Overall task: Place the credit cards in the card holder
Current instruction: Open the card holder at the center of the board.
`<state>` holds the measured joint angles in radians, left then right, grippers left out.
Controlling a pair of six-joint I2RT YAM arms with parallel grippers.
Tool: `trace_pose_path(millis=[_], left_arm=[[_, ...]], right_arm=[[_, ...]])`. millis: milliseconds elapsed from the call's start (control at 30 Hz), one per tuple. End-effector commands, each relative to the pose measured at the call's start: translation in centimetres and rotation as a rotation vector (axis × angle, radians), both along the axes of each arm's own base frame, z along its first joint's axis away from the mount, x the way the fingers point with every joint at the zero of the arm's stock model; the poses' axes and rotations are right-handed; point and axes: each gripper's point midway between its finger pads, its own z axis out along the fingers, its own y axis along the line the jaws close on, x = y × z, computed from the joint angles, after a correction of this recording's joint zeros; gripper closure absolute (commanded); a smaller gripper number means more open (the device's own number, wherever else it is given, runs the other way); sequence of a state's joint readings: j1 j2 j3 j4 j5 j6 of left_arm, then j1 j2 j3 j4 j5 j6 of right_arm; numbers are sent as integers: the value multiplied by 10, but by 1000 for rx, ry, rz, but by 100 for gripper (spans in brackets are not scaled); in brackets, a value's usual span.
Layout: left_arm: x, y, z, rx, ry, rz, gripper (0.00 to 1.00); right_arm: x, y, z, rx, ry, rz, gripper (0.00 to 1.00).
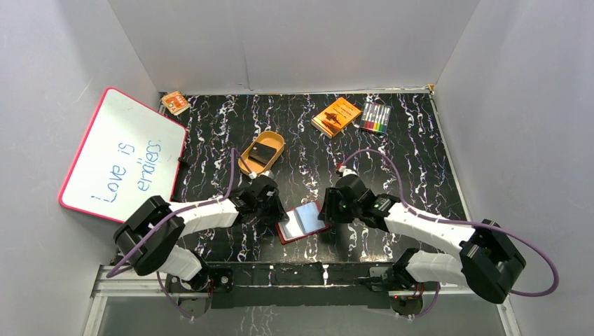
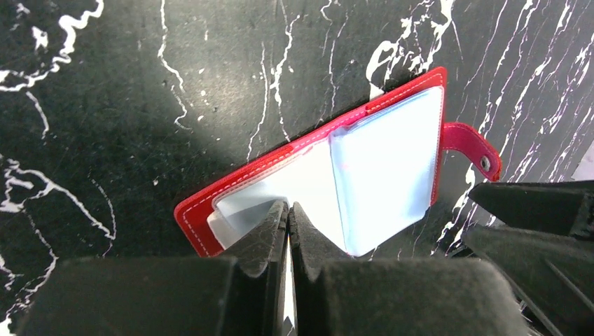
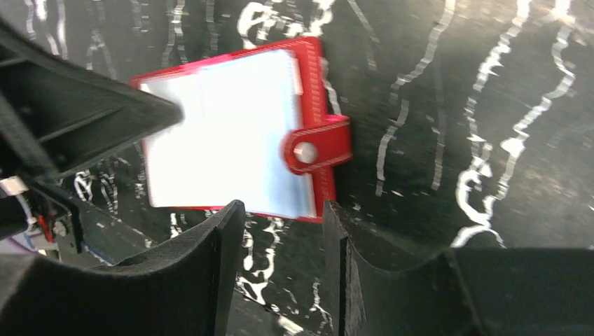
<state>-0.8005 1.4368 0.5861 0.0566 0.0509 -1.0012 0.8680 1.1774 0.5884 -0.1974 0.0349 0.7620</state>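
Marbled black tabletop point(image 1: 420, 161): we see the left hand point(image 2: 288, 210) pressed together over the pockets of the open card holder point(image 2: 378, 168), right hand point(image 3: 281, 210) spread apart just beside it.

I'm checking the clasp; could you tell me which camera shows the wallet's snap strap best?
Right wrist view: the card holder's snap strap sits central, button visible. Left wrist view shows it off to the right; overhead, too small to see.

whiteboard point(image 1: 122, 157), oval tray point(image 1: 277, 141), orange box point(image 1: 336, 116), marker pack point(image 1: 375, 118)
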Motion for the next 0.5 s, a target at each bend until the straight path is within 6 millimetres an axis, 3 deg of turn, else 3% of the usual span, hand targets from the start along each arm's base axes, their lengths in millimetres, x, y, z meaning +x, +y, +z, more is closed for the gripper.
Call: trace_pose_path(millis=[0,467], left_arm=[[-2,8,-15,81,3,-49,99],[-1,6,-24,112,17,-79,99]], right_arm=[[-1,-14,-6,9,26,-38,46],[-3,-9,-32,-17,105,-9,51]])
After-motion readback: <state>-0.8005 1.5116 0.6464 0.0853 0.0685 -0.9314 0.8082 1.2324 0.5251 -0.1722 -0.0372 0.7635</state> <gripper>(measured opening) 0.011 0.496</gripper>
